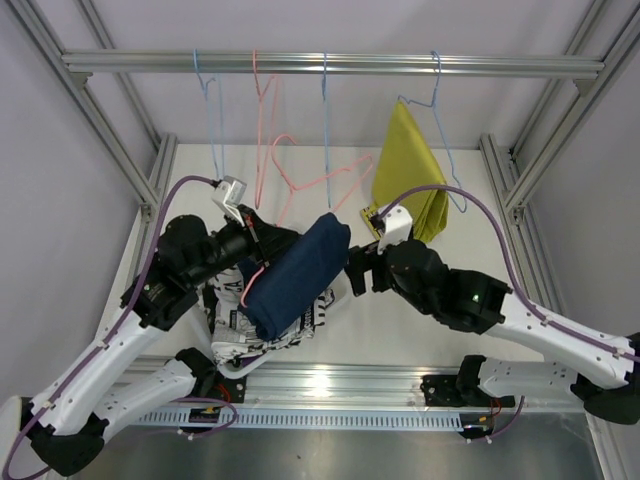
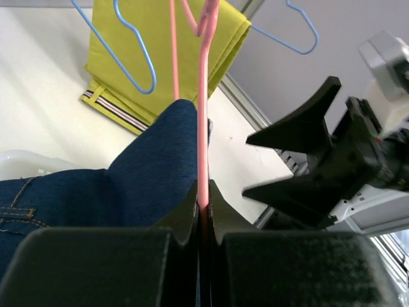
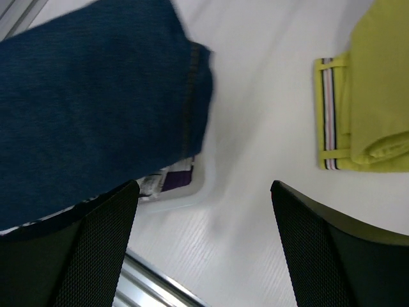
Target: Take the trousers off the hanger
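Left gripper (image 2: 202, 203) pinches the thin pink wire hanger (image 2: 203, 115).
Coarse navy trousers (image 1: 295, 275) bulge in a thick fold over the printed pile (image 1: 232, 335). The right gripper (image 3: 204, 188) is spread beside them, and a smooth yellow pair (image 1: 408, 165) hangs behind.

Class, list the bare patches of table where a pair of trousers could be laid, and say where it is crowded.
Bare table lies by the front rail, between the pile of trousers and the right arm. More lies between the navy trousers and the mustard trousers. Crowded: front left, around the pile, the pink hanger and the left arm.
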Action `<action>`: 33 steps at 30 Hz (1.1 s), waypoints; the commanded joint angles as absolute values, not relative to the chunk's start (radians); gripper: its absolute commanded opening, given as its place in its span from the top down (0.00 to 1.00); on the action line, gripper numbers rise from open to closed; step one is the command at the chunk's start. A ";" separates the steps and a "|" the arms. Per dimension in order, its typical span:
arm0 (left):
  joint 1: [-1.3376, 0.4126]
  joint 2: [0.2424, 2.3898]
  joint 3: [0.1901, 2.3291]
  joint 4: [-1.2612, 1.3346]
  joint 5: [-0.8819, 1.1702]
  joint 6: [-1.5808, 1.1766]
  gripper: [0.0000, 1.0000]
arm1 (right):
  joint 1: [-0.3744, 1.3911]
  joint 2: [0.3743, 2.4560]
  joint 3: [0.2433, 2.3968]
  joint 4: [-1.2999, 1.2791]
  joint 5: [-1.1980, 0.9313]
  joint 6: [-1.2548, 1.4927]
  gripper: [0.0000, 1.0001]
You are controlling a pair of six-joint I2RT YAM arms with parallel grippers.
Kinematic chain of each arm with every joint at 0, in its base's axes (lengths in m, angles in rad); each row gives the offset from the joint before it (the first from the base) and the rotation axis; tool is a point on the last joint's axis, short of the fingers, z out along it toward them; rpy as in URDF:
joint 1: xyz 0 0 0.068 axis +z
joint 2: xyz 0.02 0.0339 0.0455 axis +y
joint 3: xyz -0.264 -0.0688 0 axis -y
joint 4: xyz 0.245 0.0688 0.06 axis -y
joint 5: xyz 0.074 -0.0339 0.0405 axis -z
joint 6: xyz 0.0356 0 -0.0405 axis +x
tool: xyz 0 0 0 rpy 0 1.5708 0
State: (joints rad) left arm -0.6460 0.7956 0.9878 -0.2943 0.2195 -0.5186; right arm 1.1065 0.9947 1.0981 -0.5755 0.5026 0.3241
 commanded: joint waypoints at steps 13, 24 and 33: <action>-0.634 0.764 0.914 -0.193 0.163 -0.453 0.99 | 1.476 1.333 1.420 -0.497 0.587 0.288 0.11; -0.601 0.739 0.907 -0.206 0.172 -0.480 0.99 | 1.618 1.482 1.528 -0.560 0.695 0.310 0.10; -0.595 0.719 0.904 -0.206 0.183 -0.486 0.99 | 1.651 1.597 1.597 -0.626 0.848 0.327 0.11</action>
